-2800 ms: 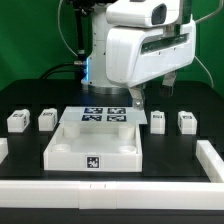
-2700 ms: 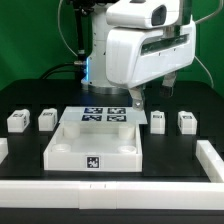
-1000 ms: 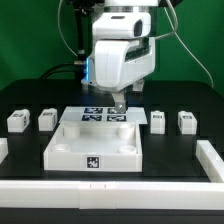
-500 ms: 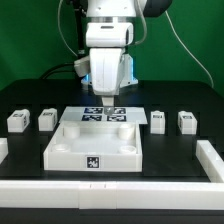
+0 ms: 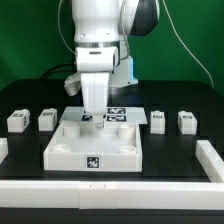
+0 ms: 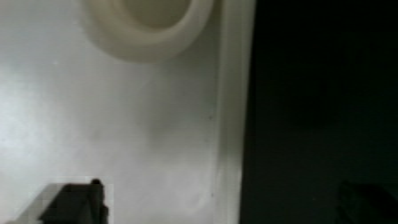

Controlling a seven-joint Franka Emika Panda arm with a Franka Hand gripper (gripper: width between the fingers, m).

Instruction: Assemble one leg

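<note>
Four small white legs with marker tags stand in a row on the black table: two on the exterior view's left [image 5: 17, 121] [image 5: 46, 120] and two on its right [image 5: 157, 120] [image 5: 186, 121]. My gripper [image 5: 90, 116] hangs low over the middle of the far edge of the large white tray-like panel [image 5: 70, 150], away from every leg. In the wrist view the gripper [image 6: 217, 205] is open and empty. One fingertip [image 6: 71, 205] is over the white panel [image 6: 125, 120] between two round corner holes [image 6: 151, 25]. The other is over the dark table.
The marker board [image 5: 117, 116] lies just behind the panel. White rails border the table on the exterior view's right [image 5: 212, 162] and along the front [image 5: 100, 197].
The arm has swung from the exterior view's right to its left and turned. The hand now sits lower, over the middle of the panel's far edge. The legs and the panel have not moved.
</note>
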